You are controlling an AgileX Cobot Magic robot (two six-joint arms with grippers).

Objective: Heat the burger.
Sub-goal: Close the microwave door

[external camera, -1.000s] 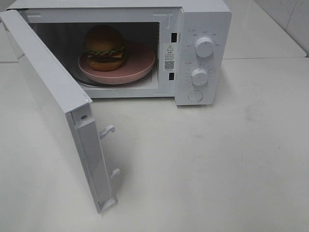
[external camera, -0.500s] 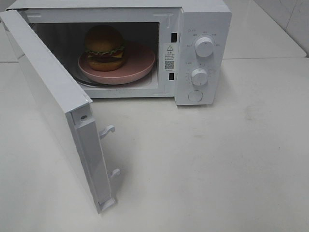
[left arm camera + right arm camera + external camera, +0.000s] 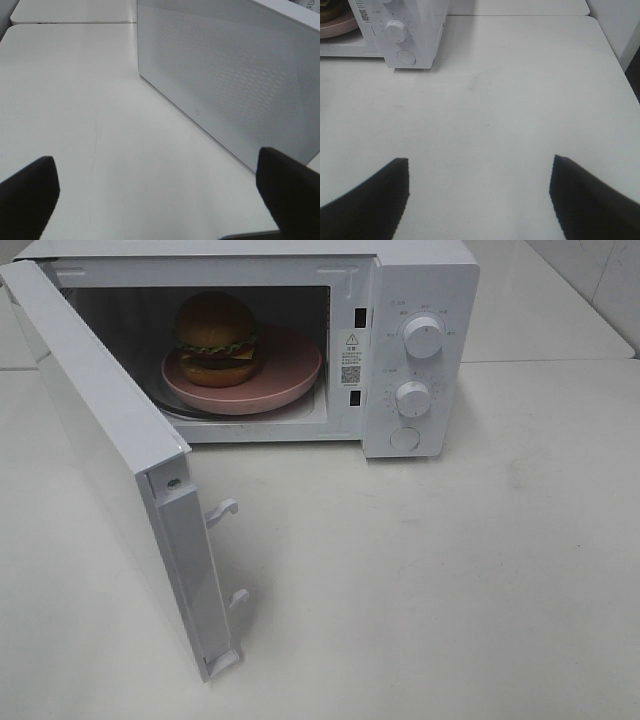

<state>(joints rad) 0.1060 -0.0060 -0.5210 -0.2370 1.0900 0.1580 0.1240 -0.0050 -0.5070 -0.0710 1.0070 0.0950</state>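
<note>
burger inside microwave, door open | left gripper, right gripper: fingers apart, empty | risk: off-centre door push slides microwave, latch misses

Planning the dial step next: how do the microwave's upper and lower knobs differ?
The upper knob looks slightly larger than the lower knob. The upper knob has a few spaced labels around it, while the lower knob is edged by fine tick marks. Both are white, round, and sit on the same control panel.
</note>
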